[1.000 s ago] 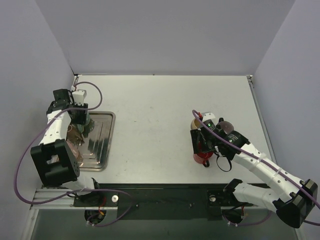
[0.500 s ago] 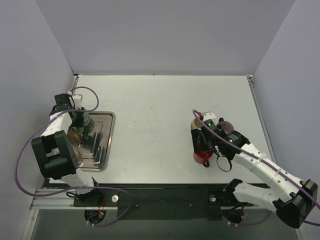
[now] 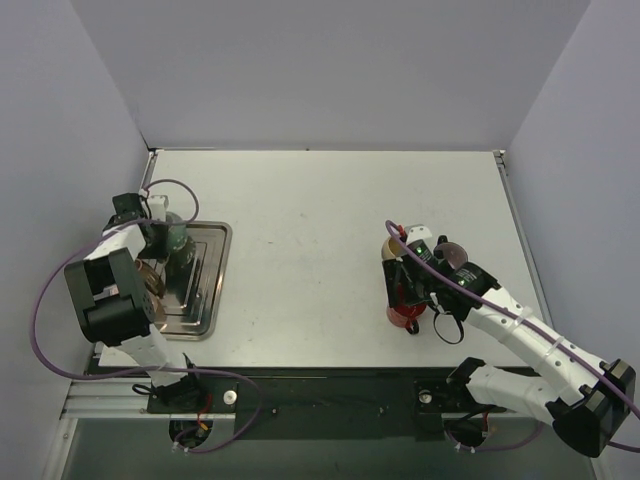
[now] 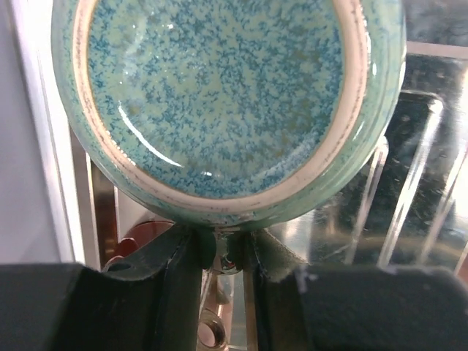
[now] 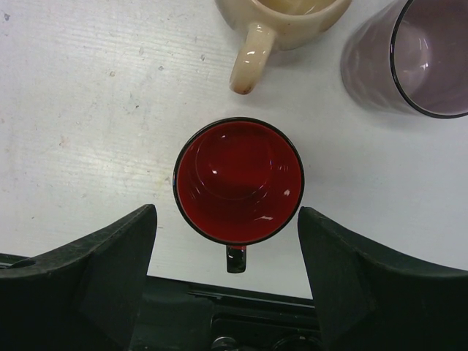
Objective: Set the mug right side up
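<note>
The teal speckled mug point(image 4: 219, 95) sits in the left hand point(image 4: 219, 245) by the left edge of the worktop point(image 3: 320, 220), over the far end of the metal tray point(image 3: 205, 300). In the left wrist view the mug's glazed base, ringed by a bare pale band, faces the camera squarely and lies just beyond the fingertips. The two fingers point(image 4: 179, 285) are drawn close together on a thin part of the mug under that base. Rim or handle, it cannot be told. Whether the mug touches the tray cannot be told either.

The right hand point(image 5: 225, 219) is spread wide near the right end of the near edge, grasping nothing. Below it, between the fingers, a red mug point(image 5: 238, 179) stands mouth up on the worktop with its handle toward the wrist. Just beyond stand a cream mug point(image 5: 281, 14) and a purple glass point(image 5: 428, 58), both mouth up and apart from the red one.
</note>
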### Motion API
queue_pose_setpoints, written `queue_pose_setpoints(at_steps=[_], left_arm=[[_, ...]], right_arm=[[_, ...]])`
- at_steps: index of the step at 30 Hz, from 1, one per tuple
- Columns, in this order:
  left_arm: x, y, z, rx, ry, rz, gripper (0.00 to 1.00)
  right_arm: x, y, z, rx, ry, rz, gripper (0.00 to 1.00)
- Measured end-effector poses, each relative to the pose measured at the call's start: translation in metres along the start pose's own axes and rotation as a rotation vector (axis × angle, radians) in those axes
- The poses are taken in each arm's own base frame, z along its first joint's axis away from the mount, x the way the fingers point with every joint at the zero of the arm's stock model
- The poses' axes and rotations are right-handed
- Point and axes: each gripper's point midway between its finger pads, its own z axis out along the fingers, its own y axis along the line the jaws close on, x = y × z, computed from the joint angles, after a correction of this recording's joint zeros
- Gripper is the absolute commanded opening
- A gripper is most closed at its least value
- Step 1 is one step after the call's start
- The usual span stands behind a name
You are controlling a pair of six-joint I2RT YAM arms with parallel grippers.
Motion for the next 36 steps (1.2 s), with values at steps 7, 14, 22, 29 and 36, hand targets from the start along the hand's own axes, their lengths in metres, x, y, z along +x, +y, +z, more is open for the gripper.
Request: queue_pose_setpoints(at_steps=[7, 14, 22, 29, 36], left_arm=[[-0.01, -0.039, -0.031, 0.192, -0.07, 0.007, 0.0], [-0.03, -0.118, -0.125, 0.436, -0.175, 0.113, 0.0], [-0.065, -0.231, -0.265, 0.796, -0.362, 0.244, 0.0], [-0.047, -0.314, -0.366, 1.135, -0.365, 0.316, 0.0], [-0.035, -0.332, -0.391, 1.264, -0.294, 0.26, 0.0]], right_arm=[[-0.003, 0.0, -0.006, -0.015, -0.029, 0.014, 0.72], [-0.023, 0.015, -0.033, -0.125, -0.179, 0.044, 0.8], [-0.084, 0.078, -0.09, -0.466, -0.491, 0.137, 0.81], [-0.131, 0.122, -0.154, -0.794, -0.742, 0.279, 0.79], [-0.159, 0.153, -0.188, -0.979, -0.856, 0.354, 0.75]])
